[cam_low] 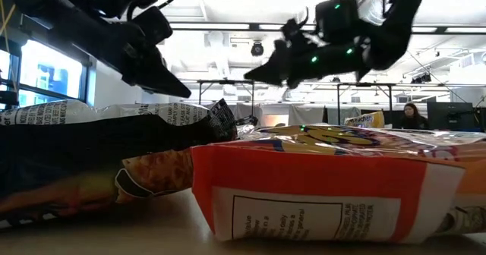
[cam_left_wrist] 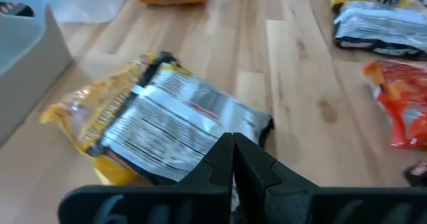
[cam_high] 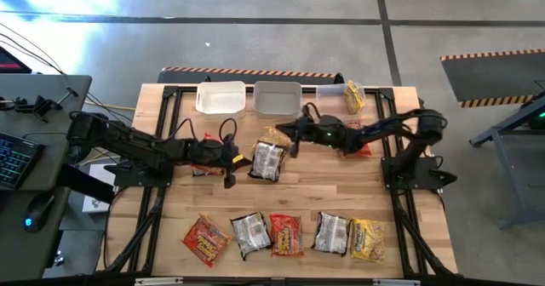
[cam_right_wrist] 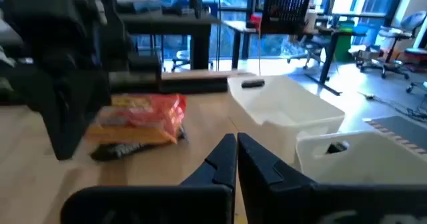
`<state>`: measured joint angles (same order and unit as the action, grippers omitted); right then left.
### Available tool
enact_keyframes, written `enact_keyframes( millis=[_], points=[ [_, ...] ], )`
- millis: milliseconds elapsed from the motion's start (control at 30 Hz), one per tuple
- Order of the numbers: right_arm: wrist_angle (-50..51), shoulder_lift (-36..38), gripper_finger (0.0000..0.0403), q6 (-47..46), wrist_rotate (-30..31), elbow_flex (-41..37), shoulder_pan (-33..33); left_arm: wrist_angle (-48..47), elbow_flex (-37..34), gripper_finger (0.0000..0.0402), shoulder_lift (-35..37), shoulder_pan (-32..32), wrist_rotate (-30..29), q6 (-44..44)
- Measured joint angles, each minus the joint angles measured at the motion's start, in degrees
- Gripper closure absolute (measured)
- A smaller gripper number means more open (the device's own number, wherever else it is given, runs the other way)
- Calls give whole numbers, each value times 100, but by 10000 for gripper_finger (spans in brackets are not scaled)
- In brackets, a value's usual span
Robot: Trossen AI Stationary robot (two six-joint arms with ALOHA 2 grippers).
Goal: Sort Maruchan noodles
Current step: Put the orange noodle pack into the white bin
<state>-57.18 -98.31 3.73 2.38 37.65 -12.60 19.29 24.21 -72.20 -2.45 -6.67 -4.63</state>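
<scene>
Hovering shut, left end effector (cam_high: 241,160) seemingly beside silver packet's (cam_high: 267,162) edge.

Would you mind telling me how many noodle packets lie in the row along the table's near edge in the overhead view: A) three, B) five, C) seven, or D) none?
B: the high view shows five packets in that row: a red-orange one, a silver one, a red-orange one, a silver one and a yellow one.

Some print can be read: the orange noodle packet's (cam_low: 334,187) label box shows the word 'general'.
</scene>
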Motion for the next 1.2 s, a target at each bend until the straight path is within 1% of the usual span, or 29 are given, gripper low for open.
enact_keyframes(
  millis=[100, 167, 233, 367, 467, 633, 833, 900, 1033, 1200],
  points=[
    [243, 551, 403, 96, 89, -284, 64, -87, 1, 399, 20, -145, -14, -167],
    [512, 937, 403, 164, 151, -454, 79, -431, 77, 394, 44, -244, -119, -356],
    [803, 1338, 403, 177, 193, -566, 76, -1066, 269, 386, 106, -350, -310, -501],
    [1421, 2000, 403, 188, 367, -717, 76, -2535, 787, 365, 102, -609, -933, -656],
    [1778, 2327, 403, 180, 498, -763, 76, -3354, 1152, 349, 92, -776, -1137, -945],
    [2147, 2451, 403, 127, 511, -772, 76, -4702, 1601, 321, 90, -984, -1180, -1911],
    [2227, 2408, 403, 138, 508, -772, 76, -6690, 2132, 291, 90, -1356, -1625, -2998],
    [2232, 2410, 403, 153, 508, -772, 76, -7250, 2217, 283, 90, -1404, -1609, -3539],
    [2230, 2408, 403, 168, 508, -772, 74, -7875, 2143, 273, 172, -1400, -1530, -4301],
    [2230, 2408, 403, 168, 507, -772, 74, -7967, 1969, 270, 544, -1169, -1470, -4482]
  ],
)
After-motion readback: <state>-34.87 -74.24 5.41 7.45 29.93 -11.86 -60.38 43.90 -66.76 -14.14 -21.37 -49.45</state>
